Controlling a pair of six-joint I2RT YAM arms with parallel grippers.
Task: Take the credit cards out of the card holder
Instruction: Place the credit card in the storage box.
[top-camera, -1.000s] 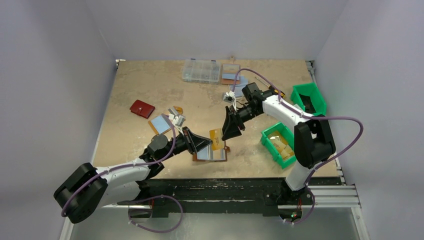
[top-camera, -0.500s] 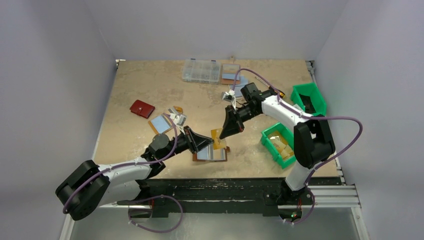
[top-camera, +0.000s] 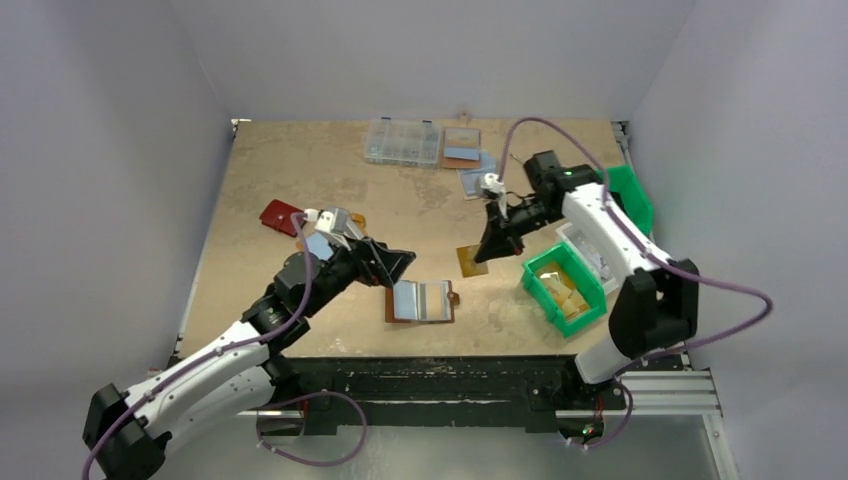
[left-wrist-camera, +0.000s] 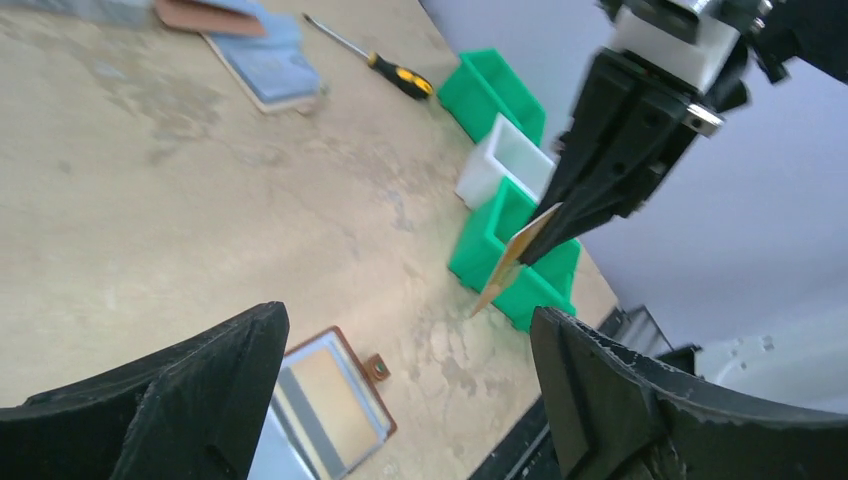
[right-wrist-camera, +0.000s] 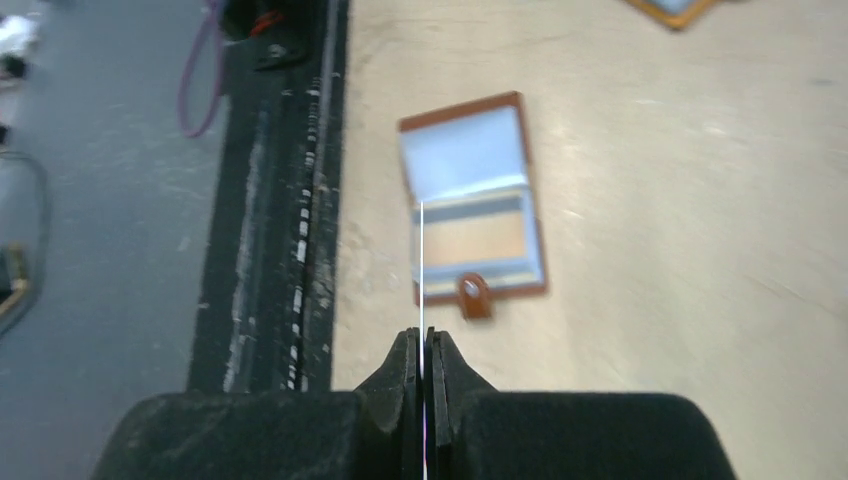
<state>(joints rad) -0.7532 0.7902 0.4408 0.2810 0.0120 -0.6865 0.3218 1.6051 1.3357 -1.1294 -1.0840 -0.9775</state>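
The brown card holder (top-camera: 420, 301) lies open on the table, a gold-orange card with a grey stripe showing in its clear sleeve (right-wrist-camera: 478, 237). My right gripper (top-camera: 492, 247) is shut on a gold-orange credit card (top-camera: 470, 262), held above the table to the right of the holder. In the right wrist view that card (right-wrist-camera: 423, 265) shows edge-on between the closed fingers. The left gripper (top-camera: 392, 264) hangs open just left of and above the holder (left-wrist-camera: 322, 398), touching nothing. From the left wrist, the held card (left-wrist-camera: 510, 262) hangs beside the green bin.
A green bin (top-camera: 560, 287) with cards inside stands right of the held card, with a white bin (top-camera: 592, 247) and another green bin (top-camera: 628, 192) behind. At the back are a clear organizer box (top-camera: 402, 142), another brown holder (top-camera: 462, 147), a screwdriver (left-wrist-camera: 382, 66). A dark red wallet (top-camera: 281, 216) lies left.
The right gripper shut on the gold-orange card, took it from the left gripper and carried it right. The left gripper let go of the card and opened wide.
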